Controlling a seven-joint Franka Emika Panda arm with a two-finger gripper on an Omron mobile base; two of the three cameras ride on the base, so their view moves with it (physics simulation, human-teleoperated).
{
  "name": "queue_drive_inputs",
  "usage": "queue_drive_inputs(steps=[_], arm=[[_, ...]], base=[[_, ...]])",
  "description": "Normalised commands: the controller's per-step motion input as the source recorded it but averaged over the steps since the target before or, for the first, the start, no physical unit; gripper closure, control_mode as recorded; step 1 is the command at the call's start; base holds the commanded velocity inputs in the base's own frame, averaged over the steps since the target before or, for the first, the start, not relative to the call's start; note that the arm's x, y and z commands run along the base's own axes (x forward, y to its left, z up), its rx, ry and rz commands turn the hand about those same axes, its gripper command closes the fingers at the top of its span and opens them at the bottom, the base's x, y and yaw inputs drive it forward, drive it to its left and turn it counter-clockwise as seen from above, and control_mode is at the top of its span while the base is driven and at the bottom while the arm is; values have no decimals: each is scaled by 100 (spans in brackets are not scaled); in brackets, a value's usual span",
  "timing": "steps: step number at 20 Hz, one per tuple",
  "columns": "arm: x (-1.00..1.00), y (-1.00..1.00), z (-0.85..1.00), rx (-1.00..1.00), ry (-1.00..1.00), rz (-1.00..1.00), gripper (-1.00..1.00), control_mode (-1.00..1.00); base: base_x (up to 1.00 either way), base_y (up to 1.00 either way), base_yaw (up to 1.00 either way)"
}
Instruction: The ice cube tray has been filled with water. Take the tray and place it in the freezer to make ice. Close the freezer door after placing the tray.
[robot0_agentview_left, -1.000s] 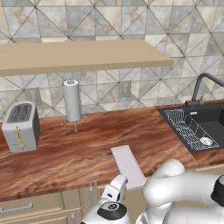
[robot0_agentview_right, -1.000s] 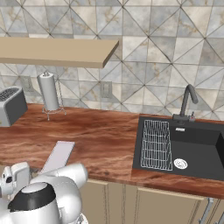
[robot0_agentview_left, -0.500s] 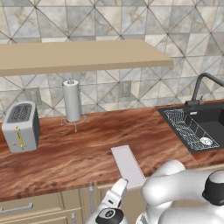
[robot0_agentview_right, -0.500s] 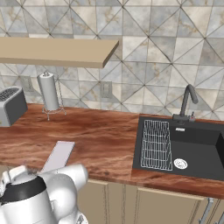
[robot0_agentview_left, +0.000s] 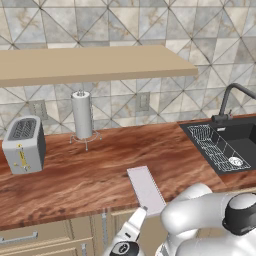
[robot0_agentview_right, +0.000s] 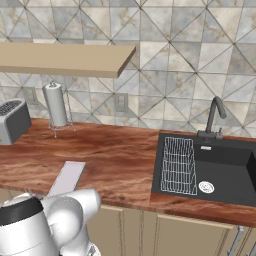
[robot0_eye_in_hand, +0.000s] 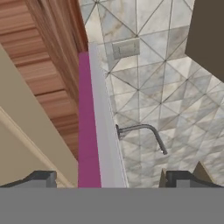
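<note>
Step in hand: reaching for ice cube tray (robot0_agentview_left: 146, 189). Gripper (robot0_eye_in_hand: 109, 178) jaws spread wide, empty. Tray flat on table (robot0_agentview_left: 90, 175) at front edge, edge-on between jaws, not yet pinched. Next move, by judgement: advance, close on tray edge, lift level.

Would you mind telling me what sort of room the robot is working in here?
A home kitchen, rendered rather than real. A wooden counter carries a silver toaster and a paper towel holder, a black sink with a faucet is set into it, and the wall is tiled.
</note>
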Motion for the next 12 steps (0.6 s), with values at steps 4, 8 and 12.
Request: queue_drive_inputs(steps=[4, 8, 12], arm=[[5, 0, -14, 0, 0, 0, -100, -100], [0, 0, -11, 0, 0, 0, -100, -100], [0, 0, -4, 0, 0, 0, -100, -100]], base=[[0, 0, 0], [0, 0, 0], [0, 0, 0]])
